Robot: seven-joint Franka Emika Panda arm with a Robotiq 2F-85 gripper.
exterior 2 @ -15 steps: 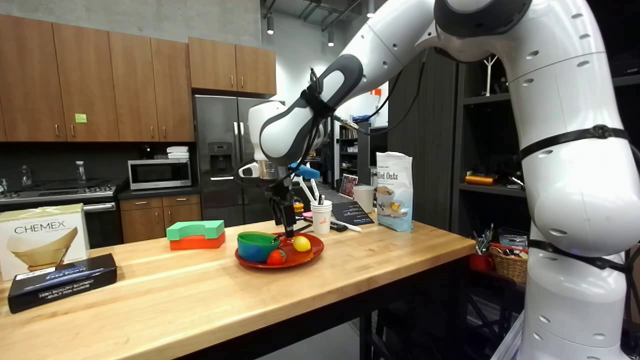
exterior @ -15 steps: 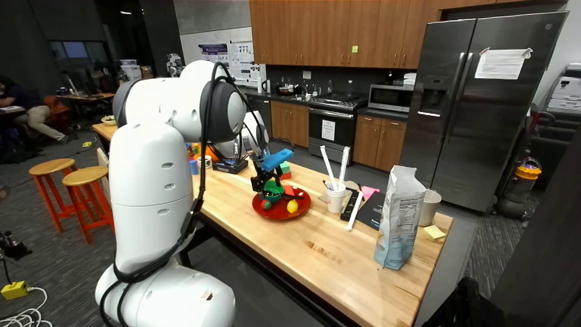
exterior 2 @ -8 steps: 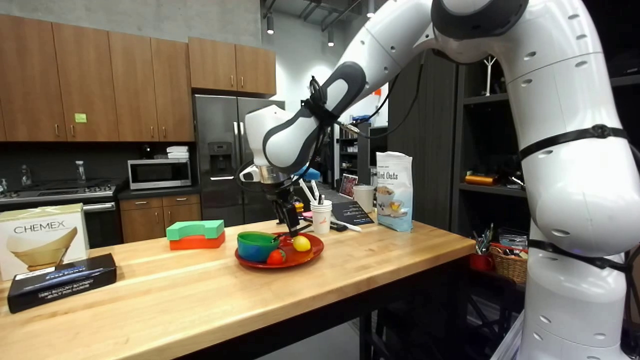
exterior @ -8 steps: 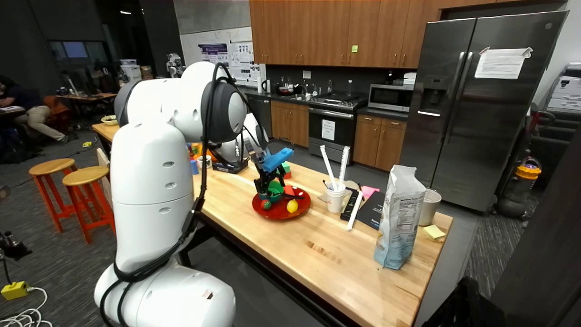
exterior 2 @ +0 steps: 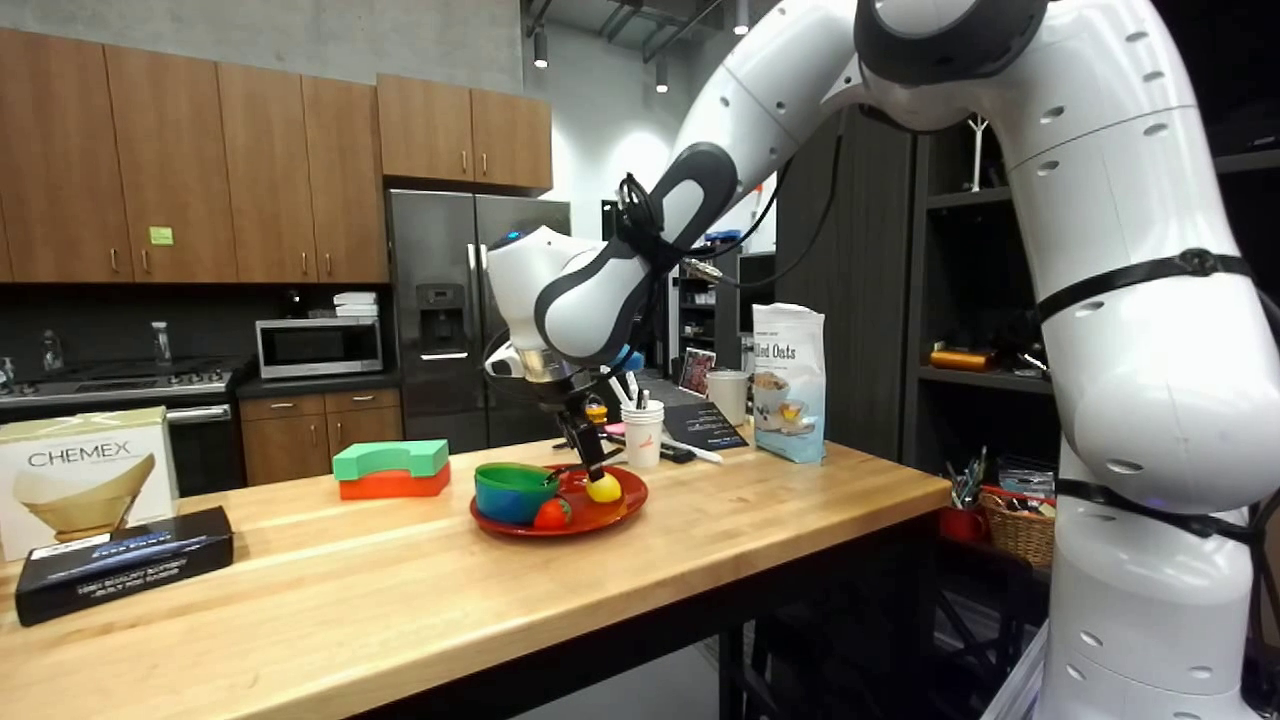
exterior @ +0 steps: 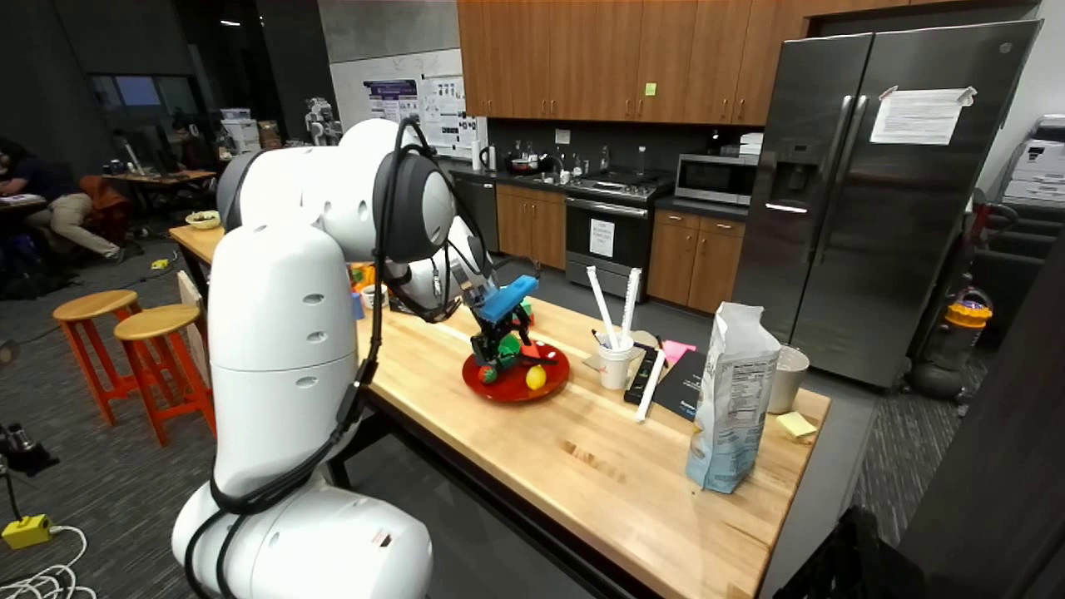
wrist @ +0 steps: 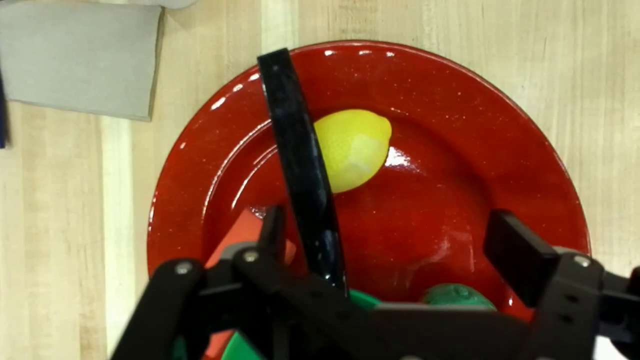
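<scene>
My gripper (wrist: 395, 240) is open and empty above the red plate (wrist: 450, 85), tilted, as both exterior views show (exterior: 506, 343) (exterior 2: 592, 458). A yellow lemon (wrist: 357, 150) lies on the plate, ahead of the fingertips in the wrist view. A black utensil handle (wrist: 305, 170) crosses over the lemon's edge from a bowl, green inside and blue outside (exterior 2: 512, 497). The left finger is beside the handle; I cannot tell whether they touch. A red-orange piece (wrist: 242, 232) is partly behind that finger. A red fruit with a green top (exterior 2: 552, 514) sits by the bowl; only its green top (wrist: 457, 294) shows in the wrist view.
Green and red blocks (exterior 2: 392, 470), a Chemex box (exterior 2: 90, 475) and a black box (exterior 2: 125, 565) stand along the wooden table. A paper cup with white sticks (exterior: 614, 366), an oats bag (exterior: 732, 399) and a black card (exterior: 682, 383) lie toward the other end.
The gripper has tilted and moved slightly across the plate toward the lemon's side, away from the bowl. It stays open. The things on the plate have not visibly moved.
</scene>
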